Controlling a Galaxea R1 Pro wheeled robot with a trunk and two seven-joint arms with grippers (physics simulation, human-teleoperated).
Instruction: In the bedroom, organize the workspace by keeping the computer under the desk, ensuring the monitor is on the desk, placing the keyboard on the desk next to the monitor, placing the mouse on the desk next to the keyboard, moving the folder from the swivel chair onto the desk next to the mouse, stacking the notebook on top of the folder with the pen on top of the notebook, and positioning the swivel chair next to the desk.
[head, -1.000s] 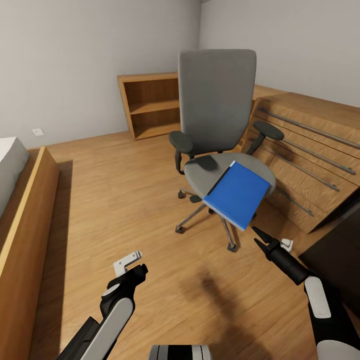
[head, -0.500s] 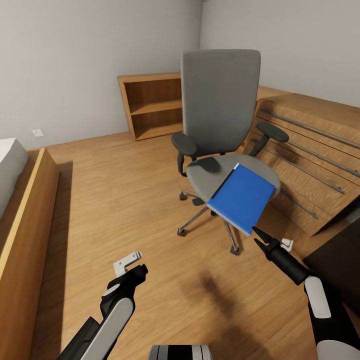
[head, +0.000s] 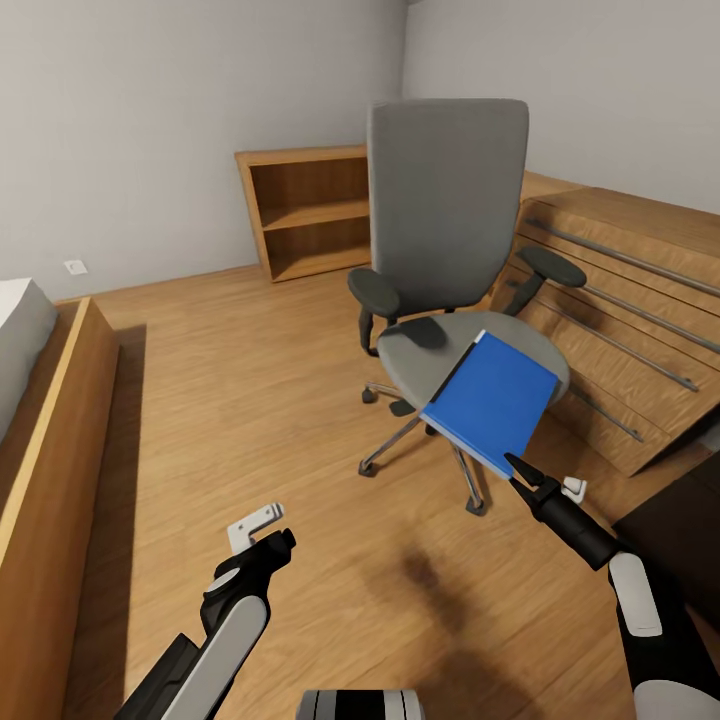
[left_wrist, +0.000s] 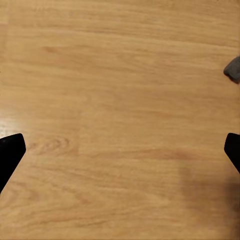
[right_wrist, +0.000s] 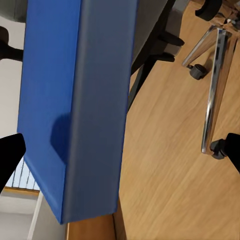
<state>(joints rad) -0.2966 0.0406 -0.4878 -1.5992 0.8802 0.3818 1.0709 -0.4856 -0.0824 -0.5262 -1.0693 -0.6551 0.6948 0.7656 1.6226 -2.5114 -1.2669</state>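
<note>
The chair and folder slide a touch right in the head view as the camera shifts; both arms hold their pose. Nearest, the left tool (head: 262, 527) hangs wide open over bare wood floor (left_wrist: 120, 100). The right tool (head: 528, 482), jaws spread, points at the blue folder (head: 492, 402), which overhangs the swivel chair (head: 446, 205) seat's front edge. It looks stiff, light, slick; pinch that jutting edge. No readable writing anywhere.
</note>
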